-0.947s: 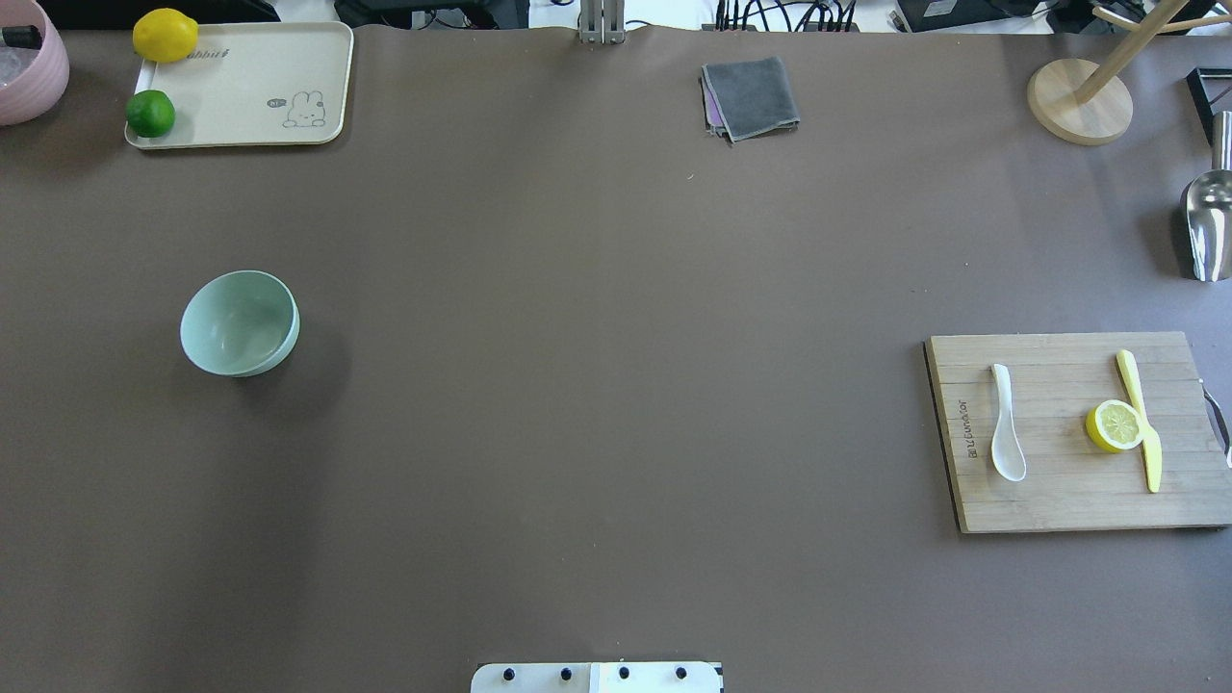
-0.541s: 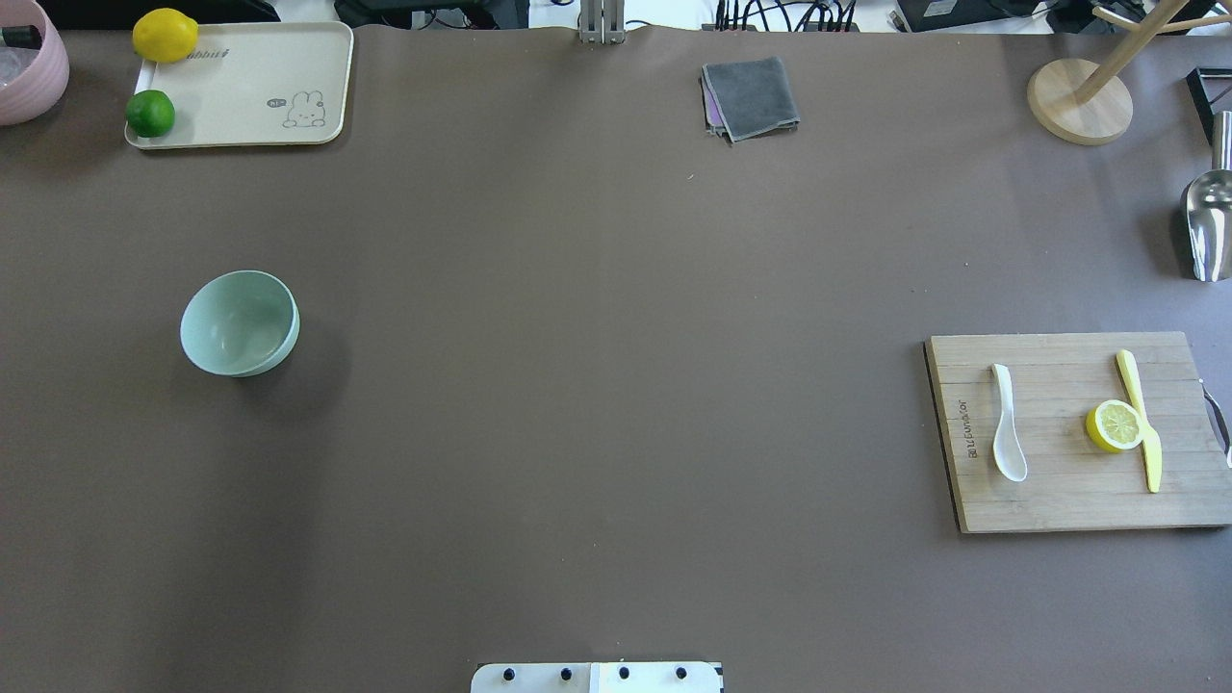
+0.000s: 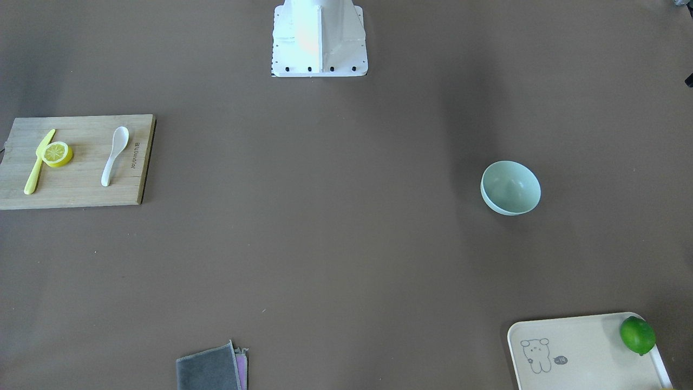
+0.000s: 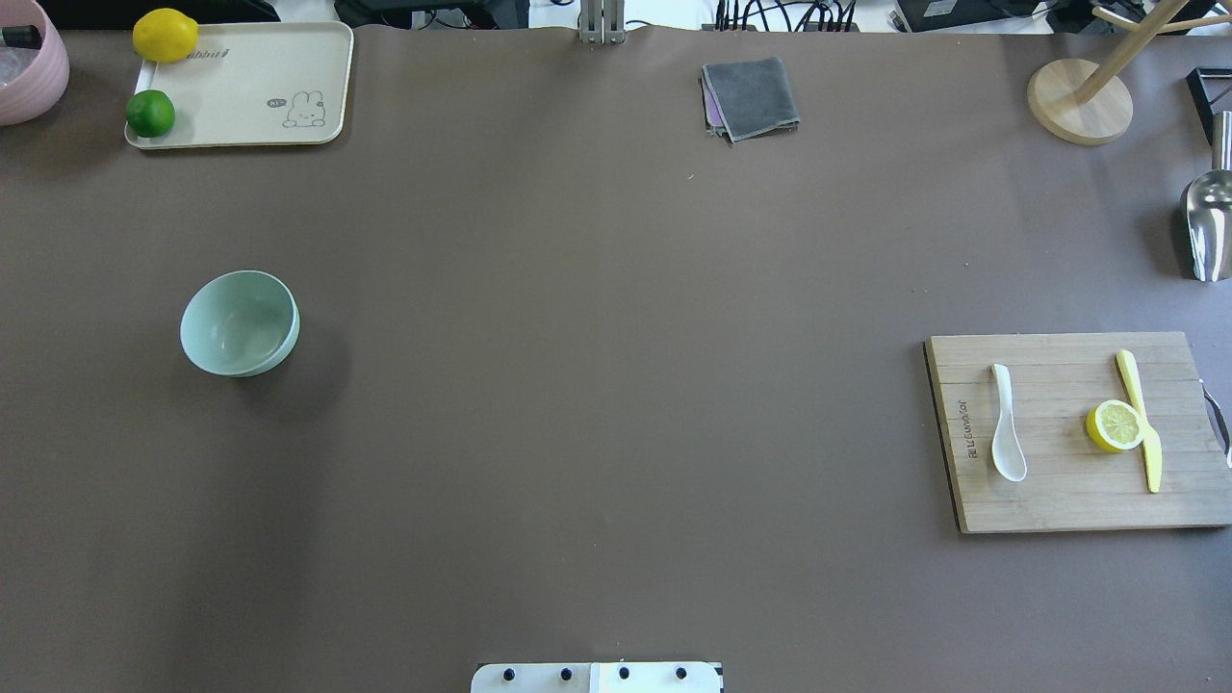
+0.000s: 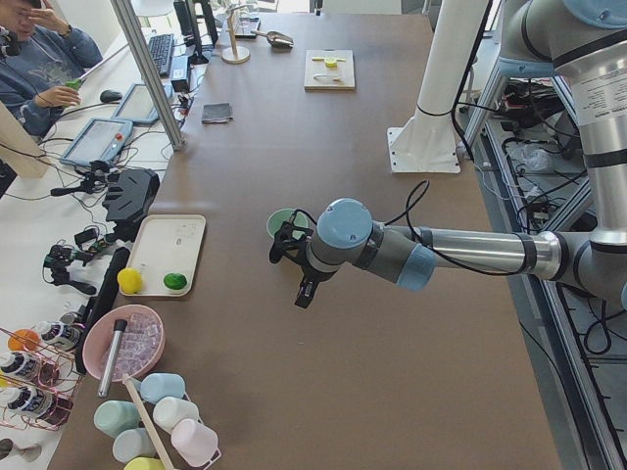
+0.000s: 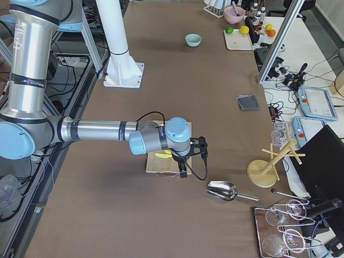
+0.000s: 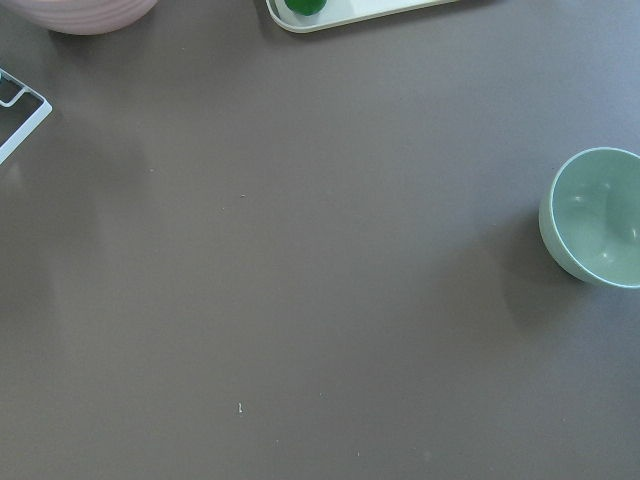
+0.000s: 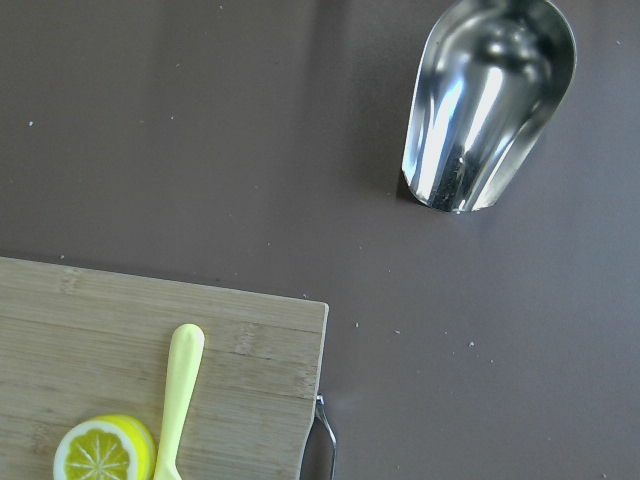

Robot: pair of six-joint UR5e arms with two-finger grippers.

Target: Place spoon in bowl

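The white spoon (image 4: 1007, 423) lies on a wooden cutting board (image 4: 1059, 500) at the table's right, scoop toward the robot; it also shows in the front-facing view (image 3: 114, 155). The mint-green bowl (image 4: 239, 322) stands upright and empty on the left, and shows in the front-facing view (image 3: 510, 187) and at the right edge of the left wrist view (image 7: 597, 215). My left gripper (image 5: 303, 292) hangs above the table beside the bowl. My right gripper (image 6: 184, 171) hangs over the board's outer end. Both show only in side views, and both are open.
A yellow knife (image 4: 1141, 419) and a lemon half (image 4: 1115, 425) share the board. A steel scoop (image 4: 1208, 226) lies beyond it. A cream tray (image 4: 250, 82) with a lemon and a lime, a pink bowl (image 4: 29, 67), a grey cloth (image 4: 751, 96) and a wooden stand (image 4: 1078, 101) line the far edge.
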